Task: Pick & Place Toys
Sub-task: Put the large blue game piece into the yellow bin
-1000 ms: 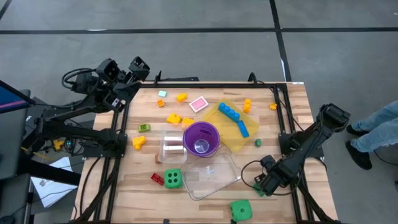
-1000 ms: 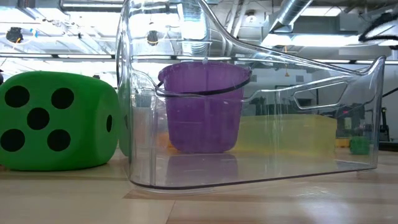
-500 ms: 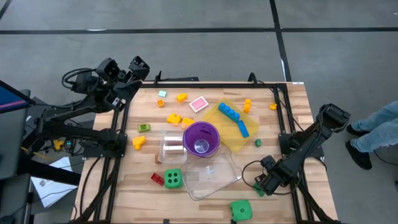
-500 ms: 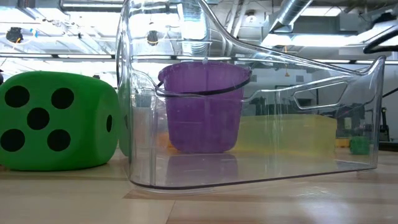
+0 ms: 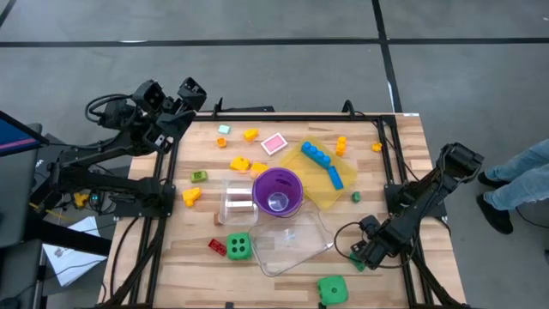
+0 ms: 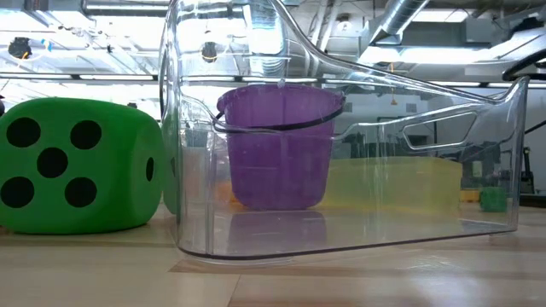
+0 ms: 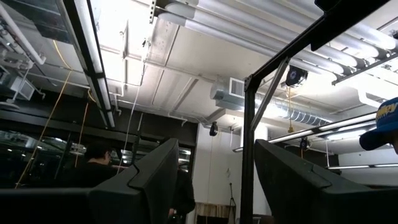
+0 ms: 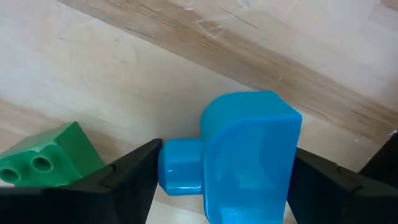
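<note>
Toys lay scattered; your right gripper (image 8: 217,180) grasped a blue brick (image 8: 249,162), so you needed a level lift.

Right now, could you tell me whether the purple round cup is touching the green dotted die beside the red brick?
Apart. The high view shows clear plastic containers between the purple round cup and the green dotted die.

The desk (image 5: 403,154) is pale wood grain in a black frame. At centre stands a purple cup (image 5: 277,190) beside a yellow translucent tray (image 5: 319,184) carrying blue bricks (image 5: 316,154). Green dice (image 5: 239,247) bear black dots; the one at the low view's left (image 6: 77,166) shows five. A pink piece (image 5: 274,143) lies upper centre, a red brick (image 5: 217,246) lower left. The right wrist view shows a light-blue piece (image 8: 249,158) beside a green brick (image 8: 43,158).
</note>
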Robot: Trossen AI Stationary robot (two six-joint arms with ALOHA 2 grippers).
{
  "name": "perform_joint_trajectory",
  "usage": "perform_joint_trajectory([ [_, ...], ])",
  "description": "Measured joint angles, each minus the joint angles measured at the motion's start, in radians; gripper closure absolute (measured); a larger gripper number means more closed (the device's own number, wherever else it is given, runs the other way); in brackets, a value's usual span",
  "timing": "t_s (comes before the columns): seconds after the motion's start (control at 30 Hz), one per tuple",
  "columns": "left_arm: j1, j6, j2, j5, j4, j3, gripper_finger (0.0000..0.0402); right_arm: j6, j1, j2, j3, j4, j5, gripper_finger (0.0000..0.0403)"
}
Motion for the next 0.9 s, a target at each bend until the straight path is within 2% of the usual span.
perform_joint_trajectory([
  [0.2,0.0,0.0,0.0,0.0,0.0,0.0,0.0196,0.002,0.0,0.0,0.017,-0.023,0.002,0.013],
  [0.43,0.0,0.0,0.0,0.0,0.0,0.0,0.0196,-0.033,-0.001,-0.025,0.077,-0.148,0.028,0.0136],
  [0.7,0.0,0.0,0.0,0.0,0.0,0.0,0.0196,-0.027,-0.04,-0.244,0.11,-0.339,0.213,0.0138],
  [0.9,0.0,0.0,0.0,0.001,0.0,0.0,0.0196,-0.106,-0.149,-0.458,0.11,-0.4,0.404,0.0138],
])
